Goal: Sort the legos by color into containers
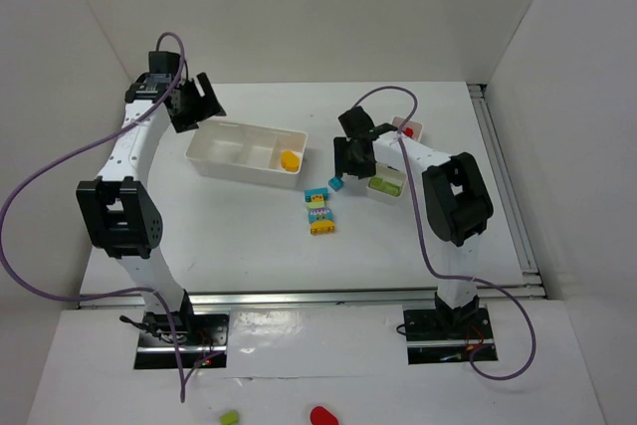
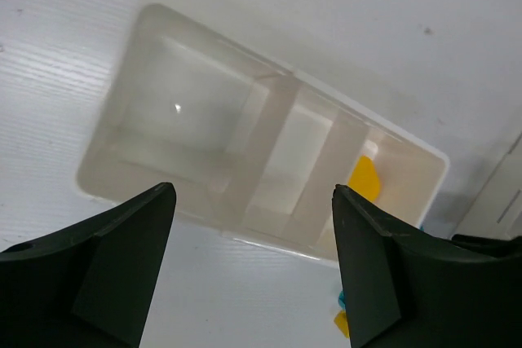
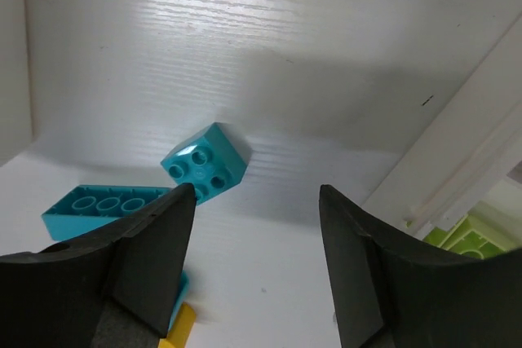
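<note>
The wider white container (image 1: 231, 151) holds an orange-yellow lego (image 1: 290, 160) in its right end compartment, which the left wrist view shows as the same lego (image 2: 364, 178) inside the container (image 2: 188, 112). My left gripper (image 1: 197, 104) hovers open over that container's left end, its jaws (image 2: 253, 191) empty. The narrower container (image 1: 386, 196) holds a lime green lego (image 1: 382, 184) and a red one (image 1: 407, 132). My right gripper (image 1: 350, 159) is open just left of it, above a small cyan lego (image 3: 205, 162), with nothing between the jaws (image 3: 257, 193).
A long cyan lego (image 3: 102, 205) and a short row of cyan, lime and yellow legos (image 1: 319, 214) lie on the table between the containers. A green brick (image 1: 230, 416) and a red brick (image 1: 321, 415) lie off the table in front of the arm bases.
</note>
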Action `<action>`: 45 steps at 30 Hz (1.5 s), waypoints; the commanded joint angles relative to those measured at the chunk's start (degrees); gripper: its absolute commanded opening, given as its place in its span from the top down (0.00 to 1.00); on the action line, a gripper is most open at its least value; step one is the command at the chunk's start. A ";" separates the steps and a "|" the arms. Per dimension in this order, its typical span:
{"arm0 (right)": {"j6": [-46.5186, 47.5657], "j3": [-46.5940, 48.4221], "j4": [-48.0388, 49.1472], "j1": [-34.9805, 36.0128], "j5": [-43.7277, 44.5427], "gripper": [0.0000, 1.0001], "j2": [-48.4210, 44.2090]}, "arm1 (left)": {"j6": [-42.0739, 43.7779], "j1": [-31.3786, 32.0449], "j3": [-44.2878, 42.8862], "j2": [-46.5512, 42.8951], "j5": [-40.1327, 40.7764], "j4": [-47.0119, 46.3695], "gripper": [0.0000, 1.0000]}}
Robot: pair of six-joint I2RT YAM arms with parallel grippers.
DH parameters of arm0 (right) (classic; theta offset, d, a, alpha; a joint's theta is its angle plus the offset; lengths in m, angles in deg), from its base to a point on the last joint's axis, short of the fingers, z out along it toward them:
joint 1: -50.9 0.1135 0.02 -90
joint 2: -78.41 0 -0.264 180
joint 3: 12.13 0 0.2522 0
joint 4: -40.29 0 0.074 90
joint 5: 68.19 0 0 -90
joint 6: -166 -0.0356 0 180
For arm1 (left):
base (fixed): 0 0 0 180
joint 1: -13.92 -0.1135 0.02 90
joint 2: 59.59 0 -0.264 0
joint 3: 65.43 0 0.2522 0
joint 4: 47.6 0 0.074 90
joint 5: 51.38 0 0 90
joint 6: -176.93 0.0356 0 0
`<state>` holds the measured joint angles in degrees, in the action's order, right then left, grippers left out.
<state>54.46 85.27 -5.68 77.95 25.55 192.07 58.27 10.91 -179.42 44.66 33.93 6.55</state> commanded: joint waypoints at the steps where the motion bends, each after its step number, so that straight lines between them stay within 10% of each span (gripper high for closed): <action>1: -0.52 0.65 2.41 0.90 -0.75 0.29 -4.51 | 0.72 3.00 -2.69 -4.05 -1.55 2.07 0.13; 12: 0.09 3.82 1.18 2.75 -2.52 0.11 2.16 | 0.72 7.05 -1.55 -5.19 -2.61 3.13 0.13; 27: 1.15 4.96 2.24 3.27 -0.59 0.58 3.23 | 1.77 7.05 -3.75 -3.00 -0.94 4.71 0.13; 45: 8.61 32.80 5.90 8.89 -9.98 0.60 7.26 | -6.32 2.21 -1.13 -5.98 11.36 8.49 0.13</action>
<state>59.18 113.81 -4.54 84.05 21.77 196.34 55.14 14.04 -182.66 41.45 40.47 13.96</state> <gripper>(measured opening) 0.447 0.867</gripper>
